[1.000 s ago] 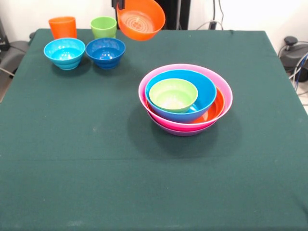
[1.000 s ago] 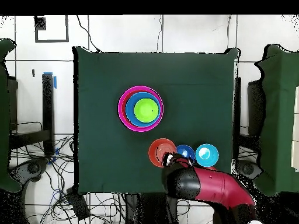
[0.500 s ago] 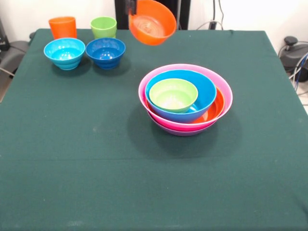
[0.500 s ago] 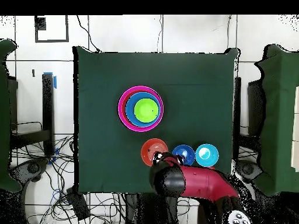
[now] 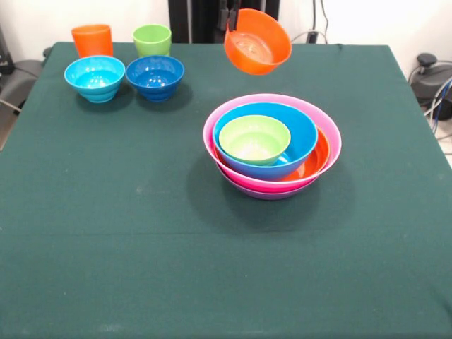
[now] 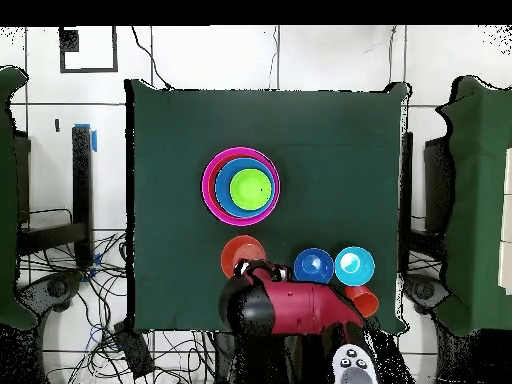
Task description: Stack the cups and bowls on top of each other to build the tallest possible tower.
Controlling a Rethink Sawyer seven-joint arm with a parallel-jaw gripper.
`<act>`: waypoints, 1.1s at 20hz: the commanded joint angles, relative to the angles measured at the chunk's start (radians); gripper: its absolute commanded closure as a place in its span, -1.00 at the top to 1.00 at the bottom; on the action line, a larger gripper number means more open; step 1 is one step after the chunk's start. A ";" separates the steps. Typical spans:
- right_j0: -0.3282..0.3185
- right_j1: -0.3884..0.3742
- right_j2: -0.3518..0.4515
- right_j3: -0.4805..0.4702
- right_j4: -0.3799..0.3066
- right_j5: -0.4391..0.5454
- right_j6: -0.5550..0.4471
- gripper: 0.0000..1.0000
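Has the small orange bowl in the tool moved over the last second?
Yes. In the front view the small orange bowl has travelled rightward, away from the dark blue bowl and toward the tower, off the table.

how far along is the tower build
Done: the tower has large bowls nested, with a small lime green plastic bowl inside. In hand: the claw carries a small orange plastic bowl. Left: light blue bowl, dark blue bowl, orange cup, green cup.

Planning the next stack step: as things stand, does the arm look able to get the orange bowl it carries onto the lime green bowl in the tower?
Probably yes: the orange bowl hangs above the table, and nothing covers the lime green bowl.
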State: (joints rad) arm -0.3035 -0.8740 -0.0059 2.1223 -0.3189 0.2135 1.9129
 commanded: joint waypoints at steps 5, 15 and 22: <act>-0.015 0.060 -0.014 0.005 0.032 -0.110 0.194 -1.00; -0.190 -0.175 0.072 0.214 -0.014 -0.093 0.125 -1.00; -0.190 -0.118 0.068 0.126 -0.016 -0.045 0.093 -1.00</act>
State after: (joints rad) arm -0.5057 -1.0351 -0.0270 2.2457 -0.3152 0.1362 1.9534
